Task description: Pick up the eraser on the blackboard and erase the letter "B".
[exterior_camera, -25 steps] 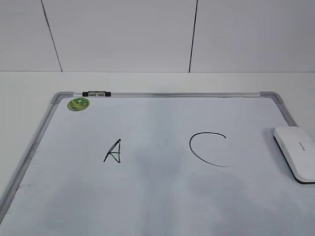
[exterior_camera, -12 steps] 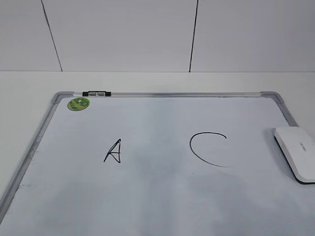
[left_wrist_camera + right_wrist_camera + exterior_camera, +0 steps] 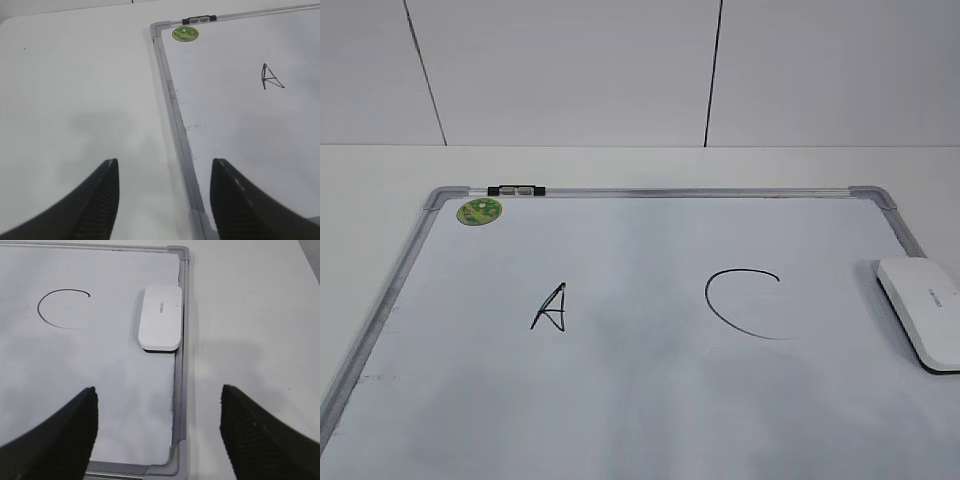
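The white eraser (image 3: 925, 310) lies flat on the blackboard (image 3: 650, 400) against its right frame; it also shows in the right wrist view (image 3: 160, 317). No letter "B" shows on the board; only a faint grey smear lies between the "A" (image 3: 550, 308) and the large "C" (image 3: 740, 303). My right gripper (image 3: 157, 432) is open and empty, above the board's near right corner, short of the eraser. My left gripper (image 3: 164, 195) is open and empty, over the board's left frame near its front corner. Neither gripper shows in the exterior view.
A green round sticker (image 3: 479, 211) sits at the board's far left corner beside a black clip (image 3: 517, 190) on the top frame. White table (image 3: 75, 90) surrounds the board. A white panelled wall (image 3: 640, 70) stands behind.
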Controlling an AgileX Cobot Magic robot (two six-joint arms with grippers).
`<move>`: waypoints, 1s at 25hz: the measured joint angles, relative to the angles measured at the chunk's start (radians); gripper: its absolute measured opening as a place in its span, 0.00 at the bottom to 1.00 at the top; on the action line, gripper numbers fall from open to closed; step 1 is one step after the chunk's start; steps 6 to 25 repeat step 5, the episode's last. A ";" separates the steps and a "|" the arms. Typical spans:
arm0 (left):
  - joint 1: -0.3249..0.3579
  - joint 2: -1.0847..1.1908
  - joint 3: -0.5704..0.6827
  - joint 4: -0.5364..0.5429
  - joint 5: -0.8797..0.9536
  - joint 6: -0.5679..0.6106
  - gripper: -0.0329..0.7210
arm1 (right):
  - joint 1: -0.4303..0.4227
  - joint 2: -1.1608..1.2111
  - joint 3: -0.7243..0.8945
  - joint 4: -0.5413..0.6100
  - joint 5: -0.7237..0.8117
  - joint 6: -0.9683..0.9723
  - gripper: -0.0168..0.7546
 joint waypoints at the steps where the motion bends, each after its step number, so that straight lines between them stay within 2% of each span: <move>1: 0.000 0.000 0.000 0.000 0.000 0.000 0.61 | 0.000 0.000 0.000 0.000 0.000 0.000 0.79; 25: 0.000 0.000 0.000 0.000 0.000 0.000 0.61 | 0.000 0.000 0.000 0.000 0.000 0.000 0.79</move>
